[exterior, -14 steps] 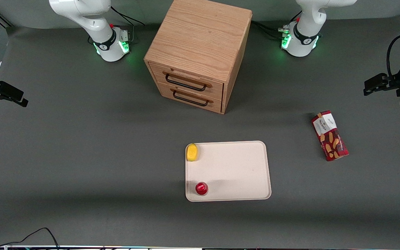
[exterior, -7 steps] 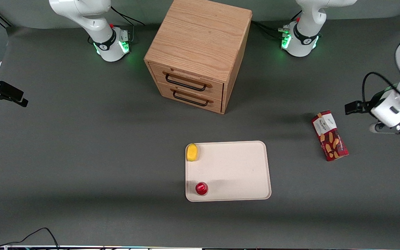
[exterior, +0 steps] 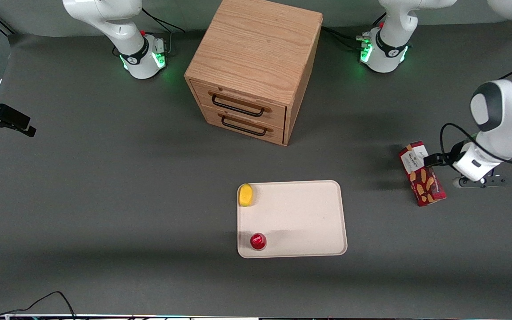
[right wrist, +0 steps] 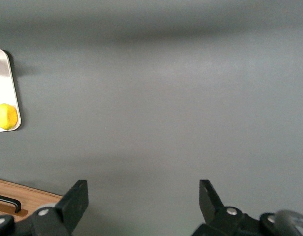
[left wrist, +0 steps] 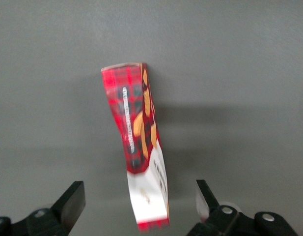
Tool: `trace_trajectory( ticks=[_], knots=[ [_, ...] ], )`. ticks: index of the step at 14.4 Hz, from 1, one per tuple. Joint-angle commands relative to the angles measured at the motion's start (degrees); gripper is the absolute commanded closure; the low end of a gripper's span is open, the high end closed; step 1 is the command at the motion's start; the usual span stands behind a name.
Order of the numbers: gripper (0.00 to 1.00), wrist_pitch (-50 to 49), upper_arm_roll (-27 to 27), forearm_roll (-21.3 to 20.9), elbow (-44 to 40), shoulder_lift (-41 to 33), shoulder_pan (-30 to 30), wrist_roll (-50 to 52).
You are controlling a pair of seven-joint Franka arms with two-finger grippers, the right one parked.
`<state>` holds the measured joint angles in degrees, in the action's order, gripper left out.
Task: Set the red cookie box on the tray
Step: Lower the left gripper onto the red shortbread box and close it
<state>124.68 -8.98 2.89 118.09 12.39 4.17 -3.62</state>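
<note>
Front view: the box, dark-red cardboard with a white label reading "Walkers", lies flat on the grey table toward the working arm's end, well apart from the cream tray. On the tray's edge toward the parked arm sit a yellow item and a red-capped item; the rest is bare. The gripper hangs well above the box

Left wrist view: the gripper is spread wide, its fingers straddling the box's white-label end without touching; the plaid side's white print is unreadable
</note>
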Motion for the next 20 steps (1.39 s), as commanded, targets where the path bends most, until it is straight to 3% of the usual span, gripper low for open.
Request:
trace_trajectory(
  ticks=[1,5,6,7,8,9,10,15,20],
  knots=[
    [0.0,7.0,-0.2,0.9,1.9,2.9,0.2,-0.4],
    [0.01,18.5,-0.2,1.1,6.8,5.2,0.3,-0.5],
    [0.08,19.0,-0.2,1.1,7.1,5.5,0.3,-0.5],
    [0.23,19.1,-0.2,1.1,7.1,5.7,0.3,-0.5],
    [0.49,19.1,-0.2,1.1,7.1,5.7,0.3,-0.5],
    [0.81,19.1,-0.2,1.1,7.2,5.7,0.3,-0.5],
    [1.0,19.1,-0.2,1.1,7.4,5.6,0.3,-0.5],
    [1.0,17.4,-0.1,1.1,7.3,4.6,0.7,0.1],
    [1.0,3.5,2.5,1.1,3.3,-2.4,2.2,6.1]
  ],
)
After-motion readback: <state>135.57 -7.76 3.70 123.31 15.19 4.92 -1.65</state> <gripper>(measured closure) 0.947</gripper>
